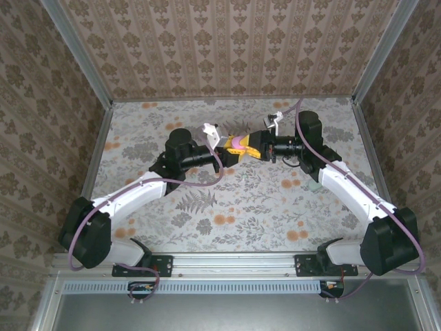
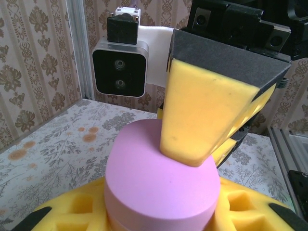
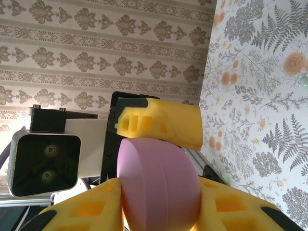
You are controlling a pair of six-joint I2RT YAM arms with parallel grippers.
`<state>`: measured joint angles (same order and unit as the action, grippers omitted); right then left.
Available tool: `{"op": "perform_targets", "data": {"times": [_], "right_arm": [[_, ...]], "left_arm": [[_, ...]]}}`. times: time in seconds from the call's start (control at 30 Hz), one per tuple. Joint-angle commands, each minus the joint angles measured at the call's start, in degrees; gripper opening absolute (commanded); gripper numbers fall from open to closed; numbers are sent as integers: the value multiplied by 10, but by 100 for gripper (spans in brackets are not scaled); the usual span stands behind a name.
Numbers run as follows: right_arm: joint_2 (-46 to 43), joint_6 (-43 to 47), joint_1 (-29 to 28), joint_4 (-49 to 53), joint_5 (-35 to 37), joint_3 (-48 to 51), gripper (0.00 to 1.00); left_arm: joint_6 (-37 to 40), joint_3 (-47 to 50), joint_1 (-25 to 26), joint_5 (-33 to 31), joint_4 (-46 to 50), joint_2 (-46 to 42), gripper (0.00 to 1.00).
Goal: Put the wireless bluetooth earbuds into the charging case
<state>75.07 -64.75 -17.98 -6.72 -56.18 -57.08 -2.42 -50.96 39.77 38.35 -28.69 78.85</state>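
Overhead, papered walls point(image 1: 227, 48) are enclosing a table point(image 1: 241, 207) that is wearing a fern-and-flower cloth. The left arm point(image 1: 138, 193) and the right arm point(image 1: 344, 183) are reaching inward from the near edge and meeting over the far middle of the table. The left gripper point(image 2: 159, 216) is clamping the charging case point(image 2: 159, 178). In the left wrist view its yellow foam fingers point(image 2: 72, 211) are hugging the pink shell from both sides at the bottom of the picture. The right gripper point(image 3: 159, 211) is squeezing the same case. In the right wrist view the case is sitting snugly between its two foam fingers point(image 3: 82, 209), with no gap showing on either side. One foam pad of the right gripper is also pressing flat on the case's top face in the left wrist view. Each wrist camera point(image 2: 120, 72) is staring at the other across the case. The case is being held in the air between the two grippers, above the cloth, its halves meeting along a thin seam.
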Motion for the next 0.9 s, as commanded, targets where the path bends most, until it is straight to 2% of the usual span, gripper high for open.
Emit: {"op": "perform_targets", "data": {"times": [0.0,0.1,0.2,0.23,0.3,0.4,0.6,0.7,0.87], "right_arm": [[-6,-4,8,-25,13,6,30],[-8,-5,11,-28,21,10,30],[-11,-1,15,-28,39,15,29],[-13,0,17,-28,46,18,29],[-12,2,21,-31,61,24,28],[-4,5,28,-33,61,24,27],[15,55,34,-4,136,33,27],[60,96,34,46,192,22,27],[144,122,33,45,217,9,26]], "left_arm": [[23,-19,3,12,22,-18,42],[35,-18,3,5,34,-18,57],[56,-17,1,-1,60,-22,68],[59,-16,2,-2,66,-25,68],[52,-12,-1,2,66,-26,61],[52,-9,-8,-11,93,-36,67],[56,59,-20,-115,90,-94,71],[57,78,-23,-169,91,-125,72],[58,85,-24,-221,95,-153,73]]}}
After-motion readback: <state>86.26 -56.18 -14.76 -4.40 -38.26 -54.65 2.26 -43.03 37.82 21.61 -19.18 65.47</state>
